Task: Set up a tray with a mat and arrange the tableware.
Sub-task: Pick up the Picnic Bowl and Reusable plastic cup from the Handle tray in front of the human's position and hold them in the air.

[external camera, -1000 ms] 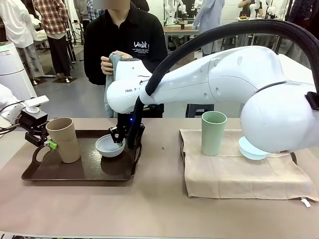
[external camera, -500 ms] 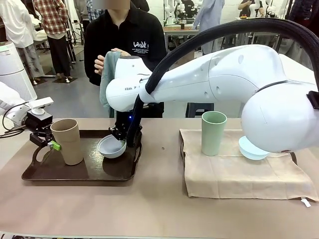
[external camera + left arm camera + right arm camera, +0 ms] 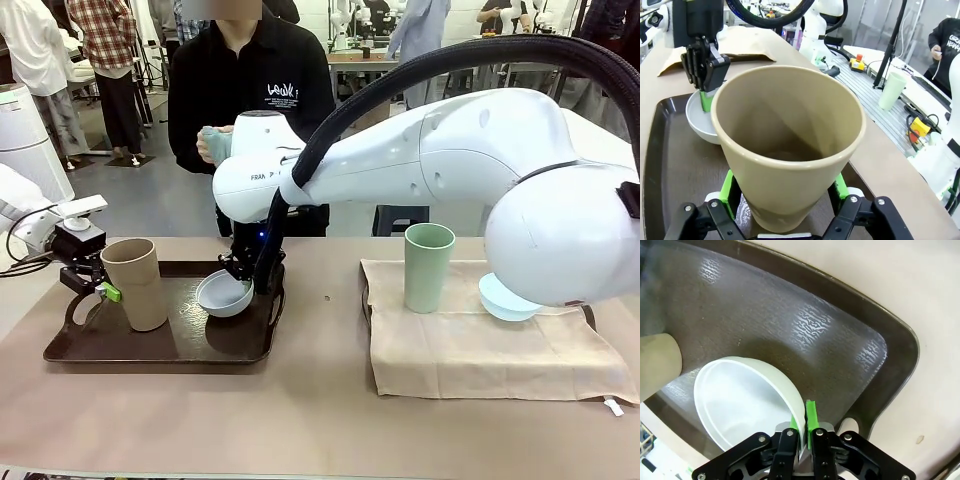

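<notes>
On the left lies a dark brown tray [image 3: 160,345]. My left gripper [image 3: 97,287] is shut on the side of the tan cup [image 3: 134,283], its green pads [image 3: 730,187] pressing both sides of the cup [image 3: 790,145]. My right gripper [image 3: 250,281] reaches across and is shut on the rim of the white bowl [image 3: 224,293], which hangs tilted just above the tray [image 3: 790,315]. The rim of the bowl [image 3: 747,400] sits between the fingers of that gripper [image 3: 802,412]. On the right, the beige mat [image 3: 480,350] carries the pale green cup [image 3: 428,266] and the light blue bowl [image 3: 503,300].
A person stands at the far side holding a grey-green cloth [image 3: 214,140] at chest height. My right arm [image 3: 450,160] spans much of the table above the mat. Dark edges [image 3: 366,300] show under the mat's sides. Bare table lies along the front.
My right gripper closed on the bowl's rim and tipped the bowl up off the tray. The left gripper shifted the tan cup slightly right. The person drew the cloth in.
</notes>
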{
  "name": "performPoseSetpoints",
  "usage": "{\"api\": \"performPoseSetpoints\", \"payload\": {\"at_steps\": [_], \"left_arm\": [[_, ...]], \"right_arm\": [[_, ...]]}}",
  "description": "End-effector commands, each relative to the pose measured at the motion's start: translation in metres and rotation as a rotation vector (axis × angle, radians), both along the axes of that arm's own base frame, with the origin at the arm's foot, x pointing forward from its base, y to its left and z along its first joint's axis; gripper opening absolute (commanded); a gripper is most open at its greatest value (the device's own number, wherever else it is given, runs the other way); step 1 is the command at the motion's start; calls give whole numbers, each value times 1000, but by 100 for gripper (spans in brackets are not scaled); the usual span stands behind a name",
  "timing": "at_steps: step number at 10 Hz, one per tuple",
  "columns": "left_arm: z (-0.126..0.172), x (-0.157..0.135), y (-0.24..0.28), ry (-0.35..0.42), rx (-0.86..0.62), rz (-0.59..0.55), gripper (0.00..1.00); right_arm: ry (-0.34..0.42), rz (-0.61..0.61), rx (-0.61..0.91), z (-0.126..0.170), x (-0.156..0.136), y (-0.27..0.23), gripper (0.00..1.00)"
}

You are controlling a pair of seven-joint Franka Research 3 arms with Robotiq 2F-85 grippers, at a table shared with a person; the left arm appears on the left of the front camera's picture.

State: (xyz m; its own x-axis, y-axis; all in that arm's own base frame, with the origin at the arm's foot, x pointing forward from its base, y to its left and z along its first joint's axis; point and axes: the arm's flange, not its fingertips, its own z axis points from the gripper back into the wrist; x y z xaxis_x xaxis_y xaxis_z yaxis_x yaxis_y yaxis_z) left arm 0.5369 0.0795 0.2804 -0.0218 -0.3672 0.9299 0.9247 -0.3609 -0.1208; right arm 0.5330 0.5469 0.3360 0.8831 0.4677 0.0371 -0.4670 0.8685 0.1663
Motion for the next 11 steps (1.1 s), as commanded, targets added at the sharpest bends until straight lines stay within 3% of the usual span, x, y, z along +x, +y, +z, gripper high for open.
{"api": "performPoseSetpoints", "payload": {"at_steps": [1, 4, 5, 6, 11], "left_arm": [[-16, 4, 2, -34, 20, -28, 0], [-15, 5, -2, -45, 29, -50, 0], [-14, 5, 0, -52, 25, -46, 66], [-14, 4, 1, -58, 14, -46, 30], [2, -9, 25, -27, -114, -14, 30]], "right_arm": [[12, 1, -1, -9, 3, -5, 0], [12, 0, 4, -10, 3, -6, 0], [12, -1, 5, -10, 3, -6, 0], [13, -1, 6, -10, 3, -6, 0], [21, 1, 14, -9, 4, -5, 0]]}}
